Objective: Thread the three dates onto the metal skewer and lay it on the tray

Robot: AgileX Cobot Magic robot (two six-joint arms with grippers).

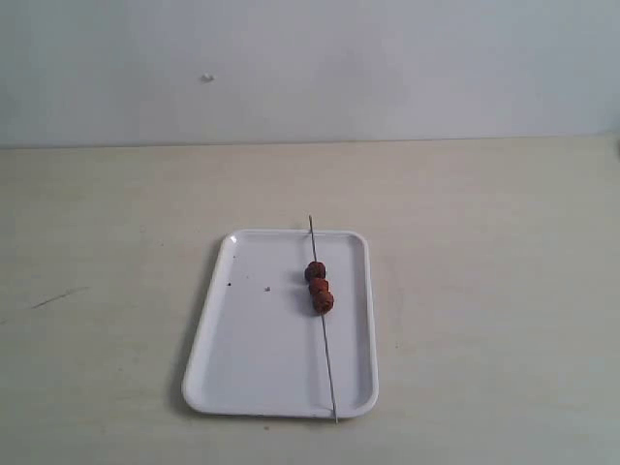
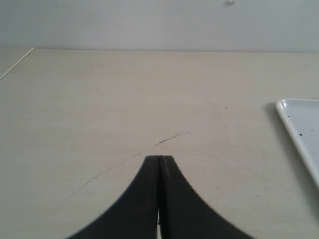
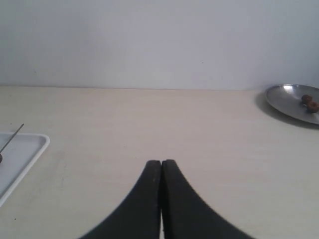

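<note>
Left claw [image 2: 159, 159] and right claw [image 3: 161, 162] pressed together, white tray [image 1: 252, 339] holding skewer [image 1: 327, 358] with three dates [image 1: 319, 287]

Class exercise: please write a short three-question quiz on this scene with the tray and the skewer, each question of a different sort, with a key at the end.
1. True or false: the three dates are threaded on the skewer, which lies on the tray.
2. Pick one. The left gripper is: A) open above the tray; B) shut, holding nothing, over the table; C) shut on the skewer.
3. Short answer: which camera shows a round metal dish, and is the right gripper open or shut?
Key: 1 true; 2 B; 3 the right wrist camera, shut.
</note>
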